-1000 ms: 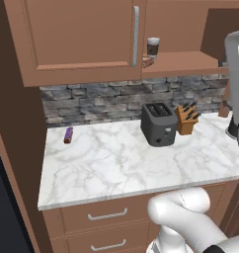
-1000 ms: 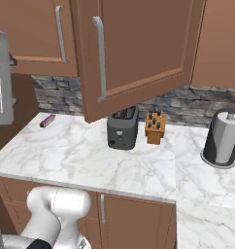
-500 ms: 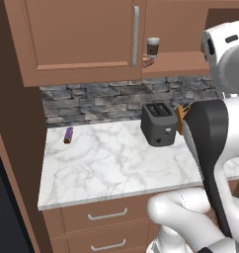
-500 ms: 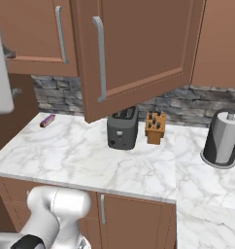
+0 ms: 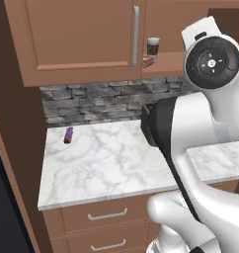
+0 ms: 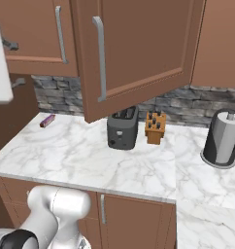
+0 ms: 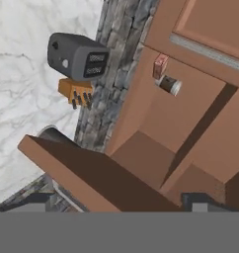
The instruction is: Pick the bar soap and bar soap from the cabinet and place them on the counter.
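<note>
claw point(image 7: 121, 200): wide open, holding nothing | small flat reddish-brown bar soap point(image 7: 160, 66): on brown wooden cabinet point(image 7: 156, 123) shelf, just beside brown-and-white paper cup point(image 7: 169, 84) | risk — reaching in could bump the cup; soap could slip off

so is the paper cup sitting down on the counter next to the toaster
No, the paper cup stands up on the cabinet shelf beside a bar soap, well above the counter.

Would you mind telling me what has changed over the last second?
The white robot arm has swung leftward across the left base view, now hiding the dark grey toaster there. Nothing was grasped. The small reddish-brown bar soap and brown-and-white paper cup remain on the cabinet shelf.
</note>
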### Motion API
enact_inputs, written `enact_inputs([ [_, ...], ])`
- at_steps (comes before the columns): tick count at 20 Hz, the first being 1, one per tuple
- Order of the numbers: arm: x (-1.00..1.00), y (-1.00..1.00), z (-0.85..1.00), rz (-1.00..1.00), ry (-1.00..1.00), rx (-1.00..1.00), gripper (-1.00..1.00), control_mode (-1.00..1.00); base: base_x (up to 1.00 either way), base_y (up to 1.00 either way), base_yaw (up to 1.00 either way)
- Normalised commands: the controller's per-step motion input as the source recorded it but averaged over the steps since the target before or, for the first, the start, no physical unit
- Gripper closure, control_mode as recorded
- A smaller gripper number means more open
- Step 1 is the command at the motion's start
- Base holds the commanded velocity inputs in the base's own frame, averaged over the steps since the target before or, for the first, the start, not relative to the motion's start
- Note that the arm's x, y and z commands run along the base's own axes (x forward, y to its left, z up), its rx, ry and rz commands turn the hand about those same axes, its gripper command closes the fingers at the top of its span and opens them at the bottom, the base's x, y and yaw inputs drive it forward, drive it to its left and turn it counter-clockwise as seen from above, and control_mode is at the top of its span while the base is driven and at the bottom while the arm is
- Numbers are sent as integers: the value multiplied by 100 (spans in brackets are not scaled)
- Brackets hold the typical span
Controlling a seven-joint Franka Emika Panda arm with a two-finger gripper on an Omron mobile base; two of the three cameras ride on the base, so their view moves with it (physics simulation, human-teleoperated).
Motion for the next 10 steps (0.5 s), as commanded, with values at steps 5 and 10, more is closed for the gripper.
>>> enact_inputs([
  [5,16,0,-16,-19,-4,0,-100,-100,0,0,0],
  [10,13,-6,-3,-16,-9,0,-100,-100,0,0,0],
])
